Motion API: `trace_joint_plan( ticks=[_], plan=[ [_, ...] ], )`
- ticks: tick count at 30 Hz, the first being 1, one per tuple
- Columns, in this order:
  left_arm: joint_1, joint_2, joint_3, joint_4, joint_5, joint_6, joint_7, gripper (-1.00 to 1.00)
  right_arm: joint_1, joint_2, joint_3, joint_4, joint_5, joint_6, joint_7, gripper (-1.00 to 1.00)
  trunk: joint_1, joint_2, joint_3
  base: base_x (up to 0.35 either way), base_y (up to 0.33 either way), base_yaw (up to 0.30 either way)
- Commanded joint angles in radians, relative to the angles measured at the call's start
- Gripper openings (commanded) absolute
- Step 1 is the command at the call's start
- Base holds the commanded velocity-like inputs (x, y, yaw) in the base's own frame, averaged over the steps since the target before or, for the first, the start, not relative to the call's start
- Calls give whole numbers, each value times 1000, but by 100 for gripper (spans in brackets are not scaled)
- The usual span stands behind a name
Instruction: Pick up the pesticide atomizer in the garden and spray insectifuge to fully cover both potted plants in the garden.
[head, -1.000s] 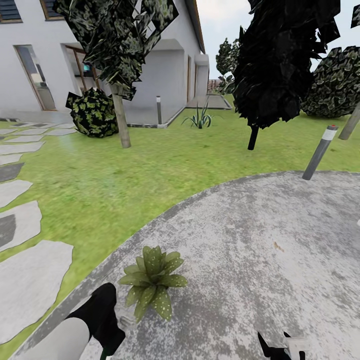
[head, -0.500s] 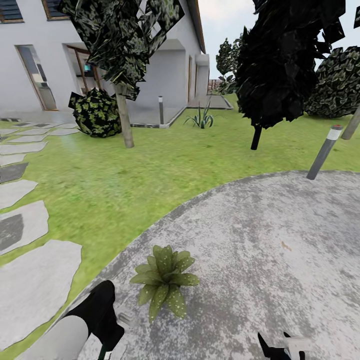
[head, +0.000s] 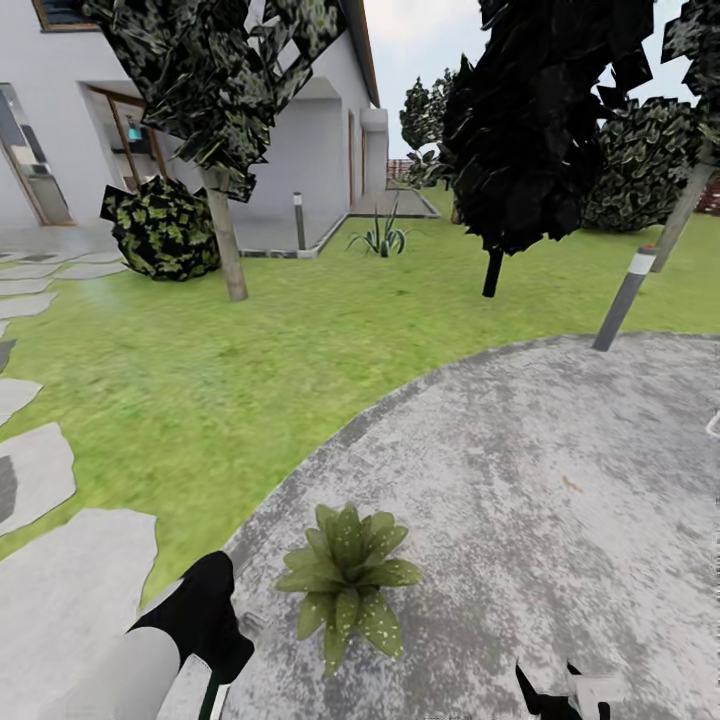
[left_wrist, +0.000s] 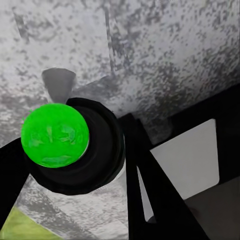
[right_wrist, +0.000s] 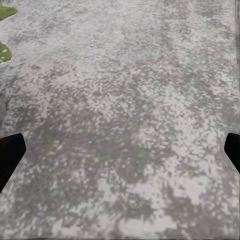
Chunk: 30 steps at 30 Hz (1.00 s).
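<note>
View swung right since prior frame; potted plant (head: 347, 586) by left jaws' atomizer (left_wrist: 75, 145), right jaws (right_wrist: 120, 150) apart.

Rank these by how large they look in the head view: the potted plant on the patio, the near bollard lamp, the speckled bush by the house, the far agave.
1. Potted plant, though nearness to the camera inflates it.
2. Speckled bush, close behind.
3. Near bollard lamp.
4. Agave.
</note>
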Motion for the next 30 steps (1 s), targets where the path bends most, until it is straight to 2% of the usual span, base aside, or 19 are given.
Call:
trace_joint_plan(
  ticks=[1,7,13,21,30],
  plan=[
    [-1,-1,3,-2,-9,4,-10,-100,-1,0,-8,0,5,-3,8,100,0,0,-1,6,260,-292],
    [-7,7,3,-3,-9,4,-11,-100,-1,0,-9,0,5,-3,8,100,0,0,-1,1,55,-293],
    [-9,-1,3,-3,-9,4,-12,-100,-1,0,-10,0,5,-4,8,100,0,0,-1,0,2,-293],
    [-7,1,2,-2,-9,3,-12,-100,-1,0,-10,0,5,-4,8,100,0,0,-1,-8,9,-293],
    [-5,8,0,-1,-11,2,-12,-100,-1,0,-10,-2,3,-3,7,100,0,0,-1,-136,219,-239]
  ],
)
